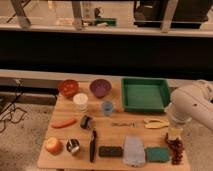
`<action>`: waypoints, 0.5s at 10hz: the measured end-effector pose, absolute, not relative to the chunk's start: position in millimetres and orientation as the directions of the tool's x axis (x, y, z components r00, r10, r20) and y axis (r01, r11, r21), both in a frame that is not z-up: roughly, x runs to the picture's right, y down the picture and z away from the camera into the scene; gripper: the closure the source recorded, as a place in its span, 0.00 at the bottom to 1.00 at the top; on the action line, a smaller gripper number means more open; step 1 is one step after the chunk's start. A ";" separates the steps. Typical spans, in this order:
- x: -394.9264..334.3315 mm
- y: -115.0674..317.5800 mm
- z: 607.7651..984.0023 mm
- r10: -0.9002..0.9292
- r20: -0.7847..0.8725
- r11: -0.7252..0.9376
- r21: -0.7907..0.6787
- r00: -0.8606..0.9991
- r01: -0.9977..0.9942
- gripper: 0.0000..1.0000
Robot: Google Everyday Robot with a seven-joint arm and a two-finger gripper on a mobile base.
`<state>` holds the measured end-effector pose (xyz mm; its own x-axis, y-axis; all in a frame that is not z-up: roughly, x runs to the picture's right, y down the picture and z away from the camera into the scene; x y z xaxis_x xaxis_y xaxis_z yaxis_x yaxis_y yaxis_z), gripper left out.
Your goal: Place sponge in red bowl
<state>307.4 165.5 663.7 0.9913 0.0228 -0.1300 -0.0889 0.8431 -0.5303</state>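
The wooden table [62,107] stands on speckled floor, with a dark counter behind it. The sponge [157,154] lies front right, beside the grey-blue cloth [133,150]. The red bowl [68,88] sits back left. The gripper [174,132] hangs over the right edge, and I cannot tell its grip.

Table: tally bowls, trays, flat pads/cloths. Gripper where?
Bowls: 2 (red bowl, purple bowl)
Trays: 1 (green tray)
Pads/cloths: 3 (sponge, dark block, grey-blue cloth)
Total: 6
Gripper: at the table's right edge, by the grapes.
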 end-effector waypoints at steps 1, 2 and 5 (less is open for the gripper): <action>306.2 173.3 663.3 0.021 -0.130 0.839 -0.536 0.991 -0.088 0.20; 306.3 181.9 662.1 0.021 -0.132 0.833 -0.546 0.991 -0.090 0.20; 307.2 204.6 664.5 0.040 -0.127 0.797 -0.595 0.991 -0.108 0.20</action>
